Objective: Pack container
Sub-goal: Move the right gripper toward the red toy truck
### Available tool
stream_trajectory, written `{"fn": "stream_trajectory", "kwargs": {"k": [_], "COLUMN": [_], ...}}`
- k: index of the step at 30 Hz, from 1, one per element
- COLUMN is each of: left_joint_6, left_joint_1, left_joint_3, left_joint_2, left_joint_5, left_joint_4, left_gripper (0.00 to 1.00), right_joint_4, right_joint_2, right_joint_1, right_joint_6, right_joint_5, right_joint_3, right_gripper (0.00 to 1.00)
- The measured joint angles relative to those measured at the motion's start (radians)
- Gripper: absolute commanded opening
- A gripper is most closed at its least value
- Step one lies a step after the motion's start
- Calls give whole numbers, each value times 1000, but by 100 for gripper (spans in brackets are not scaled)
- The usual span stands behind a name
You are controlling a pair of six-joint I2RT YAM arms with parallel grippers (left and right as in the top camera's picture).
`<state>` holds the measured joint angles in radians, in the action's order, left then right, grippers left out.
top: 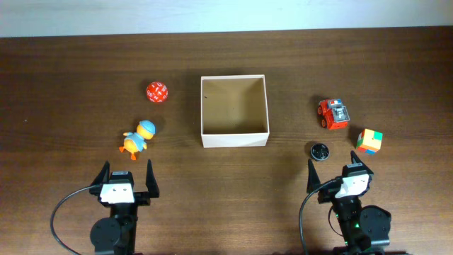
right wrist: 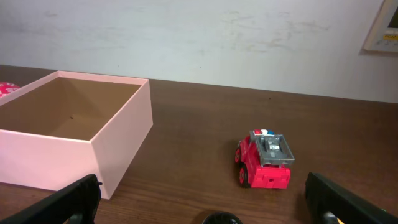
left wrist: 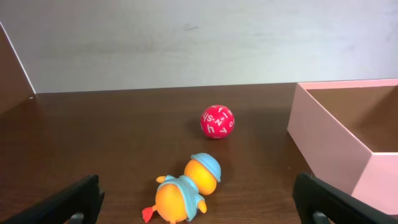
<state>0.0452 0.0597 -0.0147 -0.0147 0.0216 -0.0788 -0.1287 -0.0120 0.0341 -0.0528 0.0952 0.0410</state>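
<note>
Container: the shallow square box with thin white walls and a tan cardboard floor (top: 234,139) sits mid-table, open side up, with nothing inside that I can see.
My left jaws: my left gripper (top: 128,168) is spread wide and holds nothing. It is on the near side of the container, off to its left.
My right jaws: my right gripper (top: 333,163) is just as wide and empty. It is on the near side of the container, off to its right.
Left of the container: an orange plastic duck with a blue cap (top: 136,137) lies tipped over. A red ball printed with white characters (top: 158,91) sits beyond it, towards the container's far-left corner.
Right of the container: a red toy truck with a grey top (top: 333,114), a multi-coloured block cube (top: 369,140) further out, and a small black round piece (top: 320,150) near the container's near-right corner.
Risk, ball: one finger touching it first would likely send it rolling out of my reach.
Risk, duck: its body is rounded and lying askew, so an off-centre pinch could squirt it out.
Risk, truck: if its wheels roll, a nudge drives it away from the container.
Risk, black piece: it is low, and I cannot tell what it is. My fingertips may scrape the dark brown wooden table (top: 71,71) instead of gripping it.
Risk, walls: if I come in low over the rim, a finger could clip a wall and shove the light container.
Risk, both arms: if both go for the container at once, they could collide above it.
</note>
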Motion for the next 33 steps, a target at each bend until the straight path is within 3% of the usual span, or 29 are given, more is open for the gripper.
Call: {"fn": "stream_trajectory", "kwargs": {"k": [28,33], "left_joint_6": [0,0], "left_joint_1": [0,0], "left_joint_3": [0,0], "left_joint_2": [0,0], "left_joint_5": [0,0], "left_joint_4": [0,0], "left_gripper": [99,99], "right_joint_4": [3,111], "right_joint_2": [0,0], "right_joint_1": [0,0], "right_joint_6": [1,55], "right_joint_5": [0,69], "right_joint_3": [0,-3], "right_gripper": [99,99]}}
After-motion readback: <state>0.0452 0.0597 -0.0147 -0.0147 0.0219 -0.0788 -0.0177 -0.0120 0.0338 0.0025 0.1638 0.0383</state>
